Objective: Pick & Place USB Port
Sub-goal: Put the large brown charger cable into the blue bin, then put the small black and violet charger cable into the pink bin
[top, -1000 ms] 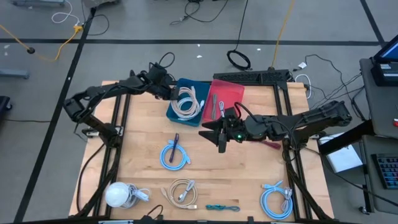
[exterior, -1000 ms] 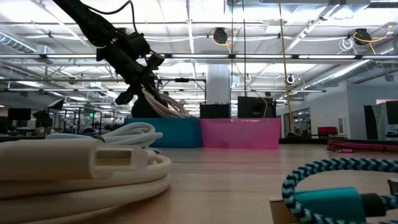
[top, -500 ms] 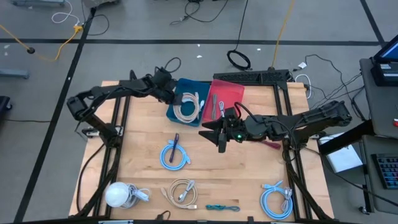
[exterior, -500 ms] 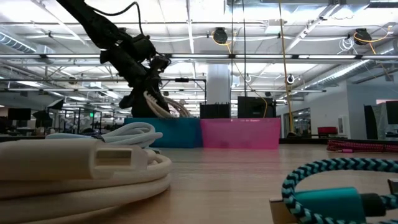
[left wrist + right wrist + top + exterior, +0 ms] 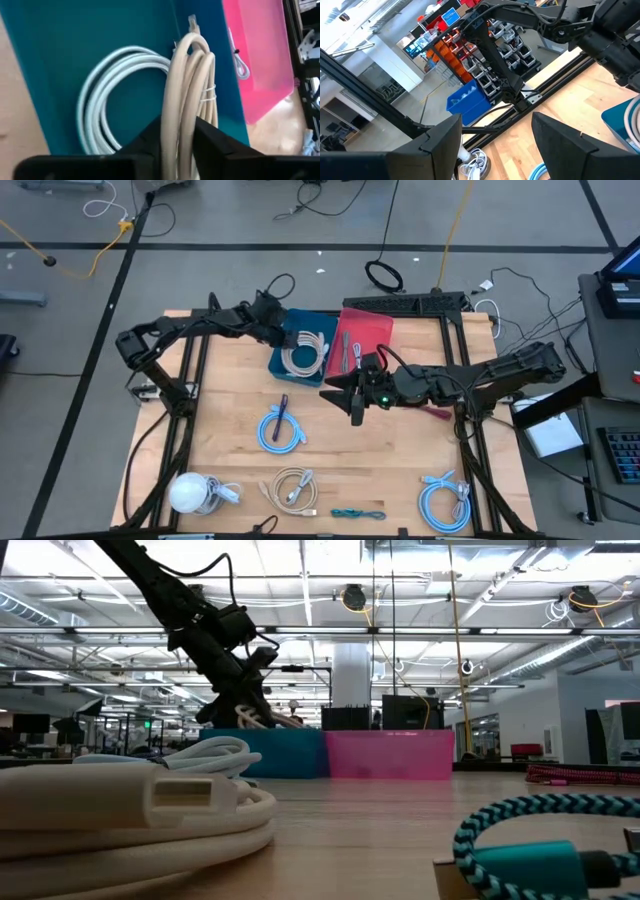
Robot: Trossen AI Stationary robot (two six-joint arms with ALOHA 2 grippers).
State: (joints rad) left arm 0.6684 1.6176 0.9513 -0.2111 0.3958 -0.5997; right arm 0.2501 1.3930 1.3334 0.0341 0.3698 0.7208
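- Far left of the high view we see the left arm reaching over the table's back-left edge; left gripper [image 5: 277, 332] sits at the left rim of the blue bin [image 5: 285, 363].
- L wrist view: the fingers [image 5: 212, 142] stand either side of a beige cable bundle [image 5: 187, 100], which runs between them w/ the fingers right against it. We can't tell if they're pinching it or have let go.
- That bundle hangs down into the blue bin, beside a white coiled cable [image 5: 100, 100] lying on the bin floor.
- Low view: the same gripper [image 5: 240, 705] is down at the top of the teal-blue bin wall [image 5: 280, 752], cable loops showing at the rim.
- Next right, touching the blue bin: pink bin [image 5: 372, 330] w/ a thin cable inside.
- In front of the bins, mid-table: right gripper [image 5: 352, 402], hovering over bare wood, jaws spread wide, nothing between them; R wrist view shows the fingers [image 5: 442, 140] apart w/ only table and room beyond.
- On the table, front: blue coil [image 5: 281, 428], beige coil [image 5: 292, 487], white adapter w/ cable [image 5: 190, 492], teal braided cable [image 5: 357, 513], another blue coil [image 5: 445, 502] far right.
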